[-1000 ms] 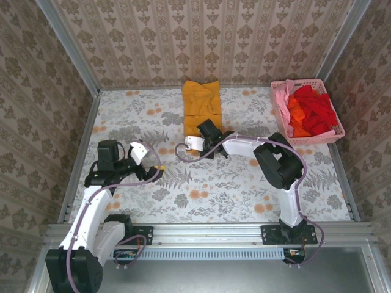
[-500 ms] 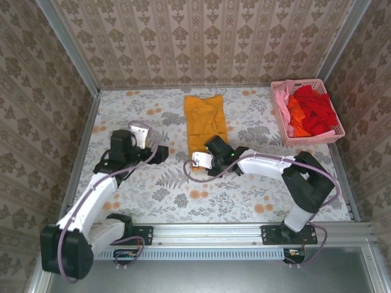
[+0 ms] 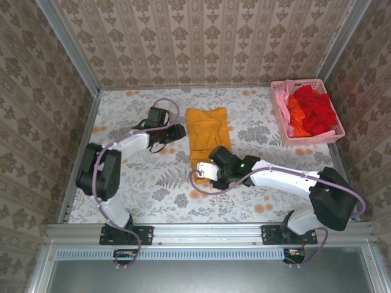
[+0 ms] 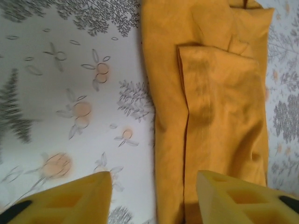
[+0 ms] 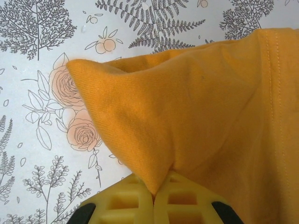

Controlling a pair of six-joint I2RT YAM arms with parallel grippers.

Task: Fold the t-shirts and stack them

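Top external view: yellow-orange t-shirt (image 3: 206,134) lies mid-table, toward the far side, folded lengthwise into a narrow strip on the flower-print table (image 3: 134,177). Right wrist view: right gripper (image 5: 153,193) has its yellow fingertips pressed together on a peaked fold of the shirt's near edge, and the cloth rises into the pinch. The seam stitching runs along the right of that view. Left wrist view: left gripper (image 4: 154,200) stands spread at the shirt's left edge, one finger over bare table and the other over the cloth. Neither finger touches. A folded-in panel lies on top of the shirt there. Far right corner of the table: pink basket (image 3: 299,82) holding a loose heap of red, orange and pink shirts (image 3: 314,110), well apart from both grippers.
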